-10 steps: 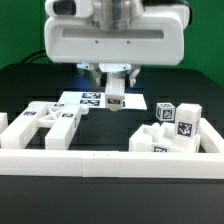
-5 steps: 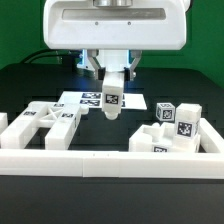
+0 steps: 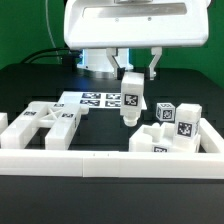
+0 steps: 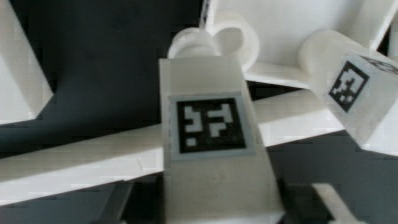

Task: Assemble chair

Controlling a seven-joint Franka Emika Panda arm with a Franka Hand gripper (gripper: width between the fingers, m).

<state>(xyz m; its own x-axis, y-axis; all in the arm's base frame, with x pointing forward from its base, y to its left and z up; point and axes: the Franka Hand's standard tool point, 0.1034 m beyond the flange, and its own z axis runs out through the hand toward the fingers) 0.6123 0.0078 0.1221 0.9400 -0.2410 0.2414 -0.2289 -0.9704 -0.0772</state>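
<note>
My gripper (image 3: 131,75) is shut on a white chair leg (image 3: 131,98) with a black-and-white tag and holds it upright above the table, just left of the pile of chair parts (image 3: 172,130) at the exterior view's right. In the wrist view the leg (image 4: 210,130) fills the middle between my fingers (image 4: 329,200), its round peg end pointing away. A flat cut-out chair frame (image 3: 48,122) lies at the exterior view's left.
The marker board (image 3: 95,100) lies flat behind the leg. A long white border rail (image 3: 110,161) runs along the front and wraps both sides. A tagged cube-ended part (image 4: 356,85) shows near the leg in the wrist view.
My gripper has carried the leg up from over the marker board and toward the exterior view's right, nearer the pile of parts.
</note>
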